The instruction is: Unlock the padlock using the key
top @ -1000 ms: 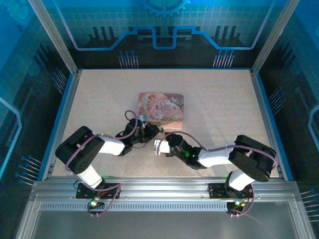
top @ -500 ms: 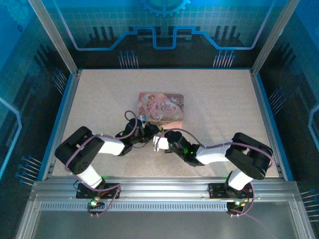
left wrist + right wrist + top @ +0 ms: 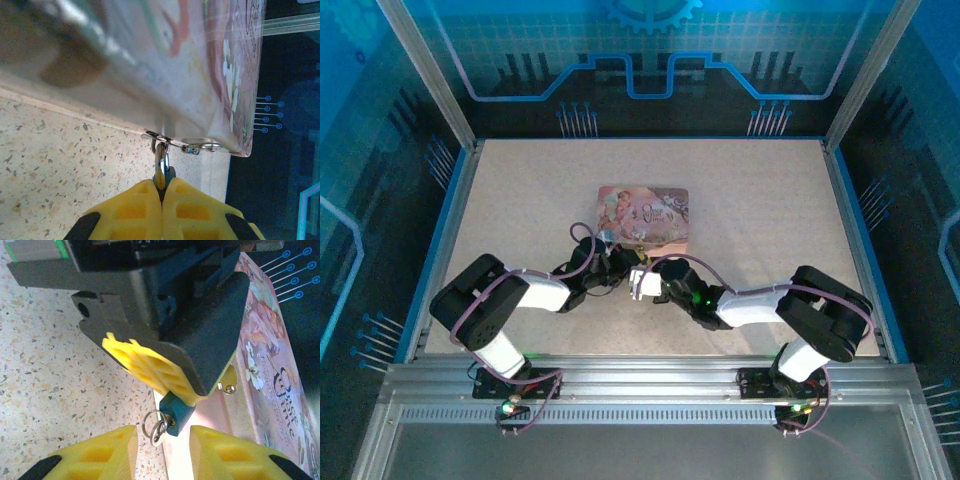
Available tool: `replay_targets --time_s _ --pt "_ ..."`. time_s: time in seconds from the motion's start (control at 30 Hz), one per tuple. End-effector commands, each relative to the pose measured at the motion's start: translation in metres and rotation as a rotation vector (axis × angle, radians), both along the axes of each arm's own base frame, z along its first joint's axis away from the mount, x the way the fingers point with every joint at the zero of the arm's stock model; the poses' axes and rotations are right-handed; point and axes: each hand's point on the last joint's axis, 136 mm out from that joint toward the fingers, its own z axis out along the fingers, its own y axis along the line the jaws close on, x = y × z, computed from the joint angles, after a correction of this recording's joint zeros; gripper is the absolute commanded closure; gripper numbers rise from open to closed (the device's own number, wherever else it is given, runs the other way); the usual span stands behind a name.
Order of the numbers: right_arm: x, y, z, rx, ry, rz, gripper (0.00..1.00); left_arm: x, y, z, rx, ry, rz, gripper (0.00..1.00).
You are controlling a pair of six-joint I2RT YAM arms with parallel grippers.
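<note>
The padlock (image 3: pixel 176 410) is a small dark teal block, and its thin shackle (image 3: pixel 160 152) hangs through the hasp on the front of the pink box (image 3: pixel 645 213). My left gripper (image 3: pixel 162 186) is shut on the padlock's body. The key (image 3: pixel 160 429), a small silvery piece on a wire ring, sticks out of the padlock's lower end. My right gripper (image 3: pixel 163 452) is open just below, with one yellow finger (image 3: pixel 100 455) on either side of the key and the padlock's end. Neither finger visibly touches them. In the top view both grippers meet at the box's near edge.
The pink box (image 3: pixel 210 65) lies flat in the middle of the speckled table (image 3: pixel 770 190), and its metal hasp plate (image 3: pixel 202 146) juts out beside the shackle. Blue-lit walls and aluminium rails ring the table.
My right gripper has moved up towards the box and the padlock, and its jaws have narrowed. The left gripper has kept its hold without moving.
</note>
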Motion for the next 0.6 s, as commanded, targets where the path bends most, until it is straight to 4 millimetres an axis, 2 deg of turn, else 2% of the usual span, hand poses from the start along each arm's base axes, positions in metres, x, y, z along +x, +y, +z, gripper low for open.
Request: replay_targets --time_s 0.0,0.27,0.57 --pt "0.002 -0.002 -0.004 -0.013 0.000 0.016 0.67 0.004 -0.014 0.024 -0.089 -0.011 -0.024 0.94" --pt "0.007 -0.005 -0.004 -0.009 0.005 0.003 0.71 0.005 -0.015 0.025 -0.100 -0.010 -0.025 0.94" --pt "0.013 -0.006 -0.004 -0.016 -0.002 -0.024 0.84 0.005 -0.016 0.025 -0.109 -0.007 -0.028 0.95"
